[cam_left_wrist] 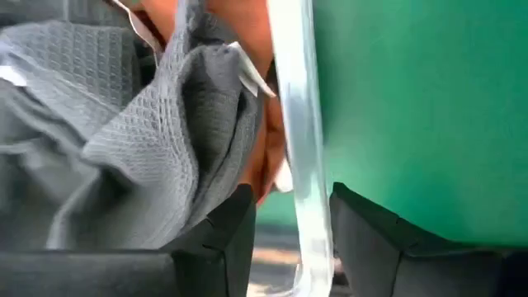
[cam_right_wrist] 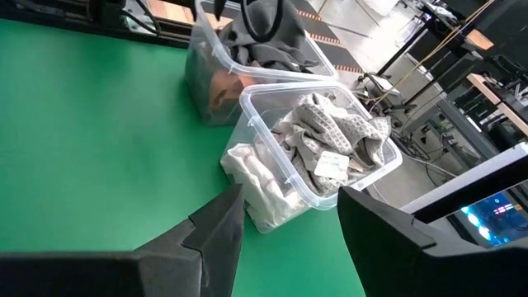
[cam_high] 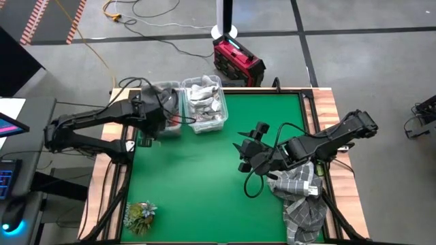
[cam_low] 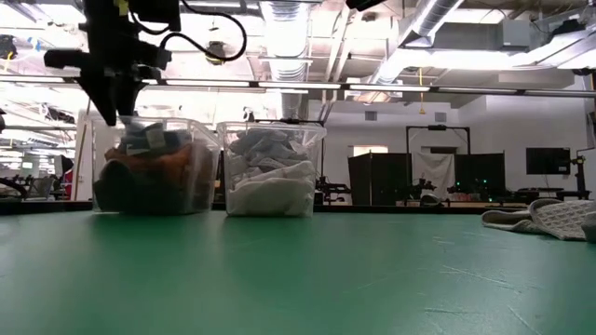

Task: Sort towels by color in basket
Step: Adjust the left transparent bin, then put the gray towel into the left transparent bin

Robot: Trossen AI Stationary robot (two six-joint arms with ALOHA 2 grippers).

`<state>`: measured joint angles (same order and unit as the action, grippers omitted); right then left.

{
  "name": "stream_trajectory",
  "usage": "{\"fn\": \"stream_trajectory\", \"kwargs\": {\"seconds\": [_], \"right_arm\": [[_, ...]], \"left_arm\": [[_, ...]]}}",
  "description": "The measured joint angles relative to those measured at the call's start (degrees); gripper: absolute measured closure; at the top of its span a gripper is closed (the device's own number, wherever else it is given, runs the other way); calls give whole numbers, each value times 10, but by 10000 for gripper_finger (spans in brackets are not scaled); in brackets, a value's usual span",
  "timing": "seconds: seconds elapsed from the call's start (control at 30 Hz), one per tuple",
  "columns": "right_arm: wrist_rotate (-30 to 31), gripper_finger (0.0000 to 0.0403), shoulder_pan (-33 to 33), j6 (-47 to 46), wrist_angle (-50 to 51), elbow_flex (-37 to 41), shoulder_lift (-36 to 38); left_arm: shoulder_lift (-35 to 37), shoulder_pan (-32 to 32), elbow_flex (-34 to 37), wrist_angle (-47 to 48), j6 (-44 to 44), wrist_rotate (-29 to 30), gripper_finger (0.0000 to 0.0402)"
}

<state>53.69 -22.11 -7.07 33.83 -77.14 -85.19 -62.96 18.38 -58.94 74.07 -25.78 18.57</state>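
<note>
The left claw [cam_high: 158,117] is sitting over the left bin [cam_low: 154,167], its fingers [cam_left_wrist: 210,239] parted and straddling the bin's clear plastic wall, one finger inside and one outside. A dark grey towel [cam_left_wrist: 132,140] with a waffle weave is lying against the inside finger (whether it is pinched or just resting there, I cannot tell), with a rust-orange towel [cam_left_wrist: 247,49] showing behind it.

The right claw [cam_high: 252,146] is hovering spread and empty above the green counter [cam_high: 197,177]. The next thing to sort, a heap of grey plaid towels [cam_high: 303,194], is lying just behind and beside this claw, toward the counter's near right corner, its long axis running from the claw toward the counter's front edge. The right arm is much the nearer; the left arm is well apart from the heap.

Farther off, the right bin [cam_right_wrist: 318,165] is holding white towels [cam_right_wrist: 256,186] with pale, patterned ones on top, soft and crumpled. A small leafy plant [cam_high: 139,214] is sitting at the counter's near left corner.
</note>
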Motion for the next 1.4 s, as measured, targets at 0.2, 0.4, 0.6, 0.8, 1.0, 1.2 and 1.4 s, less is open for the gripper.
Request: {"fn": "stream_trajectory", "kwargs": {"seconds": [0.2, 0.4, 0.6, 0.8, 1.0, 1.2, 1.4], "right_arm": [[-1, 178, 0, 0, 0, 0, 0], [-10, 178, 0, 0, 0, 0, 0], [-12, 178, 1, 0, 1, 0, 0], [-38, 178, -3, -14, 43, 0, 0], [-122, 178, -15, -110, 151, 8, 0], [-352, 178, -6, -273, 278, 33, 0], [-444, 178, -58, -407, 370, 37, -7]], "left_arm": [[0, 9, 0, -23, -1, 21, 282], [0, 9, -7, -41, 27, 20, 287], [0, -4, -37, -39, 26, 21, 287], [0, -31, -59, -93, 105, -70, 287], [0, -104, -43, -246, 186, -183, 287], [0, -161, -5, -344, 183, -182, 287], [0, -189, 0, -361, 211, -164, 287]]}}
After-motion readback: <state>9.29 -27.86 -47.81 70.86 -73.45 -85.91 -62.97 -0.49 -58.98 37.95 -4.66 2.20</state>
